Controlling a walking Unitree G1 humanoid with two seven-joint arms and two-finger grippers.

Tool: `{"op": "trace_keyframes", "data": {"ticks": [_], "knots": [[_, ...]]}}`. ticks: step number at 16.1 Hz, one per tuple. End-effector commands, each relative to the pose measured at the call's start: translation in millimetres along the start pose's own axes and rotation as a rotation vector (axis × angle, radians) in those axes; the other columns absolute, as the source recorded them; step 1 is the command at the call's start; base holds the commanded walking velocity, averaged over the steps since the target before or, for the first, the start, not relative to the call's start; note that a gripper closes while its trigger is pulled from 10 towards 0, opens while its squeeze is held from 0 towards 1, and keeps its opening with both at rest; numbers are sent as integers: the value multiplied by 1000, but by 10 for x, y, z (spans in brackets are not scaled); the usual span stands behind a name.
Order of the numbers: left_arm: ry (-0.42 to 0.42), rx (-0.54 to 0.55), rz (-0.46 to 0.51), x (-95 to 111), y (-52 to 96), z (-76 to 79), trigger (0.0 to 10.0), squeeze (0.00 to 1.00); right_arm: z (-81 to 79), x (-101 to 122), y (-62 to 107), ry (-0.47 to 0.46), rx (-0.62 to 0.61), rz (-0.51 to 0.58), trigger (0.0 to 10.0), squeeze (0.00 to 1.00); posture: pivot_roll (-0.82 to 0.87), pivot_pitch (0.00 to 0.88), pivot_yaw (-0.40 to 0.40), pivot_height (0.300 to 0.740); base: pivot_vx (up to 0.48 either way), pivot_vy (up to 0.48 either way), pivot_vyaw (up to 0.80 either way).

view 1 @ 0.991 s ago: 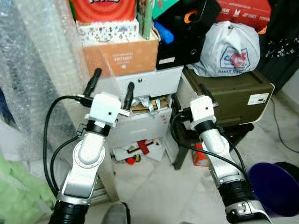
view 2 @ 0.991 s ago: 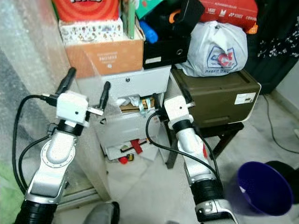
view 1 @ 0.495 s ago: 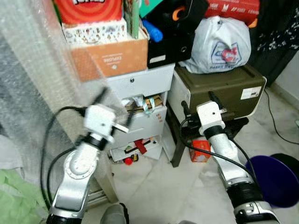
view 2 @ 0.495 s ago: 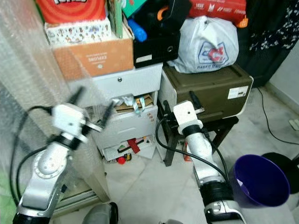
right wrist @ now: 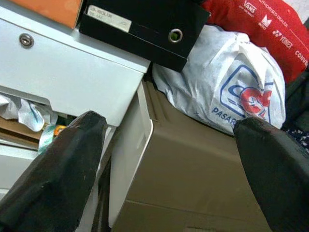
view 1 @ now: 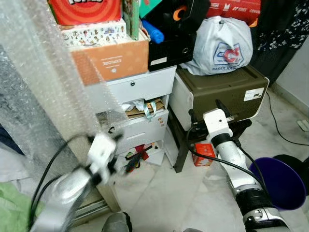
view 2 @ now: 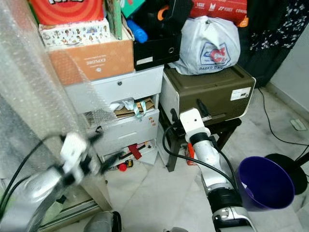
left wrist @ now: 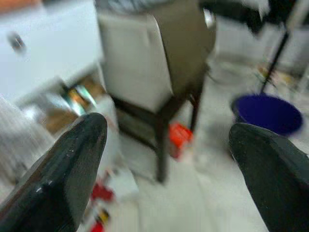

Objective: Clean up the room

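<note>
1. Left gripper (left wrist: 164, 159): low beside the white drawer unit (view 1: 140, 89), blurred in the head views. Fingers (left wrist: 63, 169) spread wide, empty.
2. Right gripper (right wrist: 169, 164): raised before the olive box (view 1: 227, 92) on its dark stand; fingers spread, holding nothing.
3. Clutter to clear: red items (view 1: 140, 154) spilling from the bottom drawer, papers jammed in the half-open middle drawer (view 1: 145, 107), an orange carton (view 1: 204, 153) under the stand.
4. Purple bin (view 1: 280, 181) on the floor at right, probably the drop point.
5. Judgement: no pick begun; both arms seem poised to approach.

left arm (view 1: 72, 181): motion-blurred | purple bin (view 1: 285, 186): within frame
</note>
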State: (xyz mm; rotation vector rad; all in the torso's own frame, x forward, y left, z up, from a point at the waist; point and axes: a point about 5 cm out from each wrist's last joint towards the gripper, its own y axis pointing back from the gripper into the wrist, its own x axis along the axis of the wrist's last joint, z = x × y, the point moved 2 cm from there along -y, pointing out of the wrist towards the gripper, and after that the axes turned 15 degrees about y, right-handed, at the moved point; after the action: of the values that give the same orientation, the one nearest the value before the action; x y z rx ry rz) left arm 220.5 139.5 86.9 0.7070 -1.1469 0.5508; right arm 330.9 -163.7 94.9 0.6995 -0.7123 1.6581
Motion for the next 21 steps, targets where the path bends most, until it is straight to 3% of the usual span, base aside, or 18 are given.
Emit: {"op": "trace_keyframes", "data": {"ticks": [1, 3, 4, 5, 6, 8, 9, 12, 14, 15, 17, 18, 19, 20, 21], "knots": [[30, -31, -74, -104, 74, -33, 10000, 0, 38, 16, -37, 12, -7, 13, 10000, 0, 24, 0, -17, 740, 0, 0, 0], [59, -49, -161, -263, 173, -83, 10000, 0, 30, 0, -34, 13, -4, 9, 10000, 0, 26, 0, -15, 740, 0, 0, 0], [86, -68, -279, -467, 320, -133, 10000, 0, 25, -16, -32, 15, -2, 4, 10000, 0, 28, 0, -14, 740, 0, 0, 0], [99, -74, -322, -541, 376, -145, 10000, 0, 24, -21, -31, 16, -1, 2, 10000, 0, 28, 0, -13, 740, 0, 0, 0], [140, -69, -429, -747, 554, -197, 10000, 0, 24, -49, -25, 19, 1, -7, 10000, 0, 28, 0, -13, 740, 0, 0, 0], [202, -13, -454, -865, 686, -301, 10000, 0, 31, -96, -17, 20, -2, -23, 10000, 0, 30, 0, -11, 740, 0, 0, 0], [222, 51, -500, -1000, 826, -434, 10000, 0, 40, -150, -6, 11, -9, -47, 10000, 0, 30, 0, -12, 740, 0, 0, 0], [216, 202, -522, -1143, 1039, -645, 10000, 0, 38, -347, 83, 26, -12, -134, 10000, 0, 29, 0, -12, 740, 0, 0, 0], [210, 405, -518, -1256, 1141, -909, 10000, 0, 88, -803, 342, -21, -73, -370, 10000, 0, 19, 0, 3, 740, 0, 0, 0], [190, 430, -517, -1265, 1144, -945, 10000, 0, 99, -908, 416, -32, -84, -428, 10000, 0, 19, 0, 7, 740, 0, 0, 0], [209, 648, -429, -1261, 1167, -1200, 10000, 0, -20, -1404, 919, -123, -68, -747, 10000, 0, 7, 0, 33, 740, 0, 0, 0], [223, 707, -388, -1234, 1169, -1275, 10000, 0, -101, -1507, 1069, -170, -50, -841, 10000, 0, 8, 0, 44, 740, 0, 0, 0], [231, 728, -369, -1221, 1165, -1308, 10000, 0, -152, -1550, 1146, -199, -41, -886, 10000, 0, 10, 0, 46, 740, 0, 0, 0], [233, 825, -349, -1210, 1195, -1413, 10000, 0, -329, -1583, 1290, -235, 23, -927, 10000, 0, 4, 0, 58, 740, 0, 0, 0], [241, 871, -347, -1219, 1222, -1455, 10000, 0, -396, -1583, 1326, -259, 30, -943, 10000, 0, -2, 0, 66, 740, 0, 0, 0]]}}
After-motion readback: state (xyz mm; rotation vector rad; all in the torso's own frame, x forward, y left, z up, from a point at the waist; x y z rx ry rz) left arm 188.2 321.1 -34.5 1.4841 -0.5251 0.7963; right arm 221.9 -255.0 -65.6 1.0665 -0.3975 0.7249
